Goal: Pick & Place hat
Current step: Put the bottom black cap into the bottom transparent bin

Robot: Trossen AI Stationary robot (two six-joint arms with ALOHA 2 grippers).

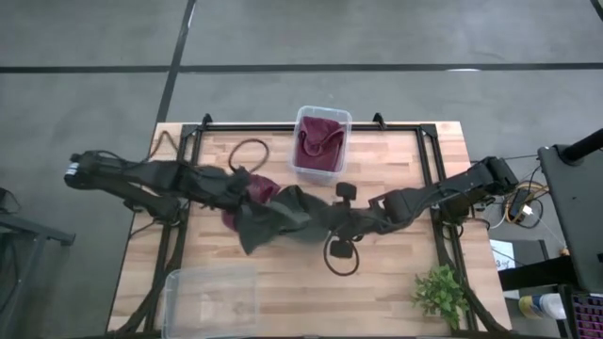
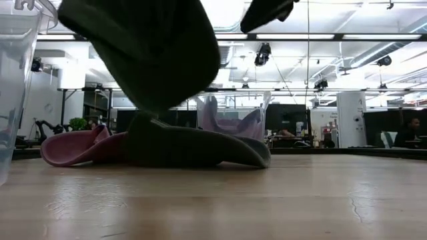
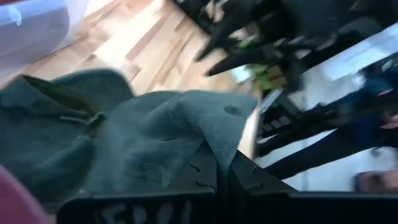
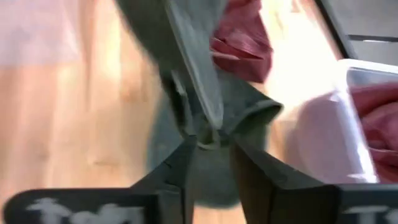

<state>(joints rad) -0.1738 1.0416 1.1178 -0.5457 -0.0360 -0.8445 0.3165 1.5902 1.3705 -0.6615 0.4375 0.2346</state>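
Left gripper (image 3: 214,180): we pinch the dark green hat (image 1: 268,218).
Right gripper (image 4: 211,146): we let go of its brim.

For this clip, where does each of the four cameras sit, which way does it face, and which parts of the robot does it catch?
High view: above the table, looking straight down; both arms meet at the dark green hat.
Low view: at tabletop height, facing the room; the hat fills the middle, an arm overhead.
Left wrist view: on the left arm, looking past the left gripper pinching the hat.
Right wrist view: on the right arm; the right gripper lets go of the hat's edge.
Shared: high, low and right wrist views show the maroon hat and the clear bin.
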